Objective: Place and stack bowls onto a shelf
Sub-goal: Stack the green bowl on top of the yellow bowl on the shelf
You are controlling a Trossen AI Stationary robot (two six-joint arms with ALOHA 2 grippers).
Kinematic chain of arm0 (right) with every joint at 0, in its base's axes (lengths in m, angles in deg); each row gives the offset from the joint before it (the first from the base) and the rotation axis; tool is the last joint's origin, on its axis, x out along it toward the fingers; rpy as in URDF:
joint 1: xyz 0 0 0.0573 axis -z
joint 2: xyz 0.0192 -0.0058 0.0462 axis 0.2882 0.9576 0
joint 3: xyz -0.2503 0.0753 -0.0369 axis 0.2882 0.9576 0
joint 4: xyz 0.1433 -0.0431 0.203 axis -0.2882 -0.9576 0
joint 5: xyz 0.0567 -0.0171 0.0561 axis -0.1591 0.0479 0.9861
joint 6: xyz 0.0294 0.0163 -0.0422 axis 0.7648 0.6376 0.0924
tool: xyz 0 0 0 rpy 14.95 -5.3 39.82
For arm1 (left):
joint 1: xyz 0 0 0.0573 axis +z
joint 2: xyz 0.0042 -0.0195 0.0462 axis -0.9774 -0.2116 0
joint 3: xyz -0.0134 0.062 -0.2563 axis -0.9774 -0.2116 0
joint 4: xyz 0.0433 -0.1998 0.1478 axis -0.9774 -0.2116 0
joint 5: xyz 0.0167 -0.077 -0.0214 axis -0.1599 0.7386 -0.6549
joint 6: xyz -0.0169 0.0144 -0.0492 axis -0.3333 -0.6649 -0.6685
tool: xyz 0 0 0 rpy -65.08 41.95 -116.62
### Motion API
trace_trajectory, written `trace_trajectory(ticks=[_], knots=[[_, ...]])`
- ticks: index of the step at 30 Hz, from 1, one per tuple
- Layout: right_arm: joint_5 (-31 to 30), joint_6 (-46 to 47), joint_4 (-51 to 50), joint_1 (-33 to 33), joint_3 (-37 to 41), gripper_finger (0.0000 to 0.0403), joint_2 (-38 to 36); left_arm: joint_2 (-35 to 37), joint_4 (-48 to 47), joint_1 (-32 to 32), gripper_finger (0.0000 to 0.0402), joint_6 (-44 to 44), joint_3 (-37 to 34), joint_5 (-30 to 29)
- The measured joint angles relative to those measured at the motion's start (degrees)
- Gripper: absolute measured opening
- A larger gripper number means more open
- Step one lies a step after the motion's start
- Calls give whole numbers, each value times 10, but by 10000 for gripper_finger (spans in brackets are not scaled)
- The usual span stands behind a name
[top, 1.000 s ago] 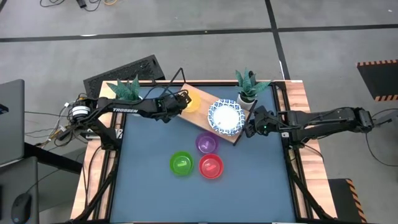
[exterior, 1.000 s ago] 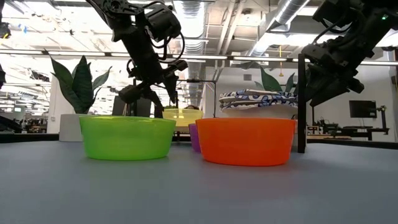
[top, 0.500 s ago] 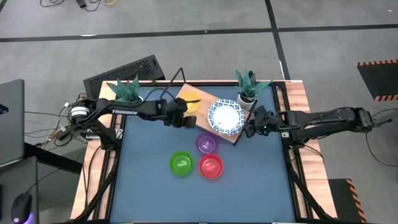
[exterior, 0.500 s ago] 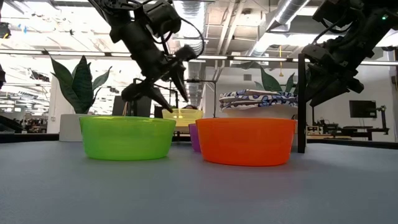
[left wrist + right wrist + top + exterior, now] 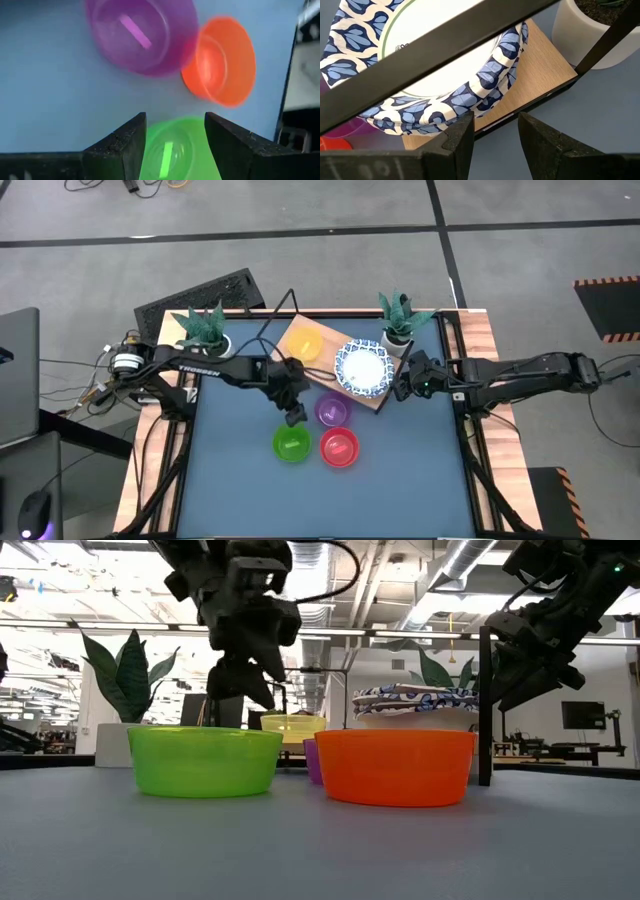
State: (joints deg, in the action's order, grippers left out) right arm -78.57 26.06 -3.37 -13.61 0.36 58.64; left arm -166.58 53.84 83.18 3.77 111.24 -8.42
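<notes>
Over the green bowl: the left gripper hangs above the table just beside the green bowl, its jaws parted and holding nothing; the wrist view shows the green rim right between the two fingers.
Shelf: the wooden shelf sits at the far side of the table, carrying the yellow bowl and the blue-rimmed white dishes stacked beside it.
Loose bowls: the purple bowl sits near the shelf's front edge, with green and the red bowl side by side nearer the front of the table.
Right arm: the right gripper waits at the shelf's right end, just beside the dishes, jaws apart and empty.
Step in hand: looks like a pick of the green bowl.
How to do it well: drop one finger inside the rim and one outside, pinch the wall squarely, and lift straight up so red, sitting close alongside, isn't nudged.
Then: carry it high enough to pass the black wire frame and nest it in yellow.
</notes>
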Motion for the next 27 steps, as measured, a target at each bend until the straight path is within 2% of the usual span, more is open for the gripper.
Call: trace_trajectory(ticks=[4, 10, 15, 27], knots=[[0, 0, 0, 0, 0, 178, 0, 0, -25, -29, 185, 68, 0, -16], [2, 0, 0, 0, 0, 178, 0, 0, -88, -82, 185, 148, 0, -108], [2, 0, 0, 0, 0, 178, 0, 0, -107, -103, 185, 160, 0, -203], [3, 4, 0, -1, 0, 178, 0, -6, -123, -105, 185, 143, -23, -196]])
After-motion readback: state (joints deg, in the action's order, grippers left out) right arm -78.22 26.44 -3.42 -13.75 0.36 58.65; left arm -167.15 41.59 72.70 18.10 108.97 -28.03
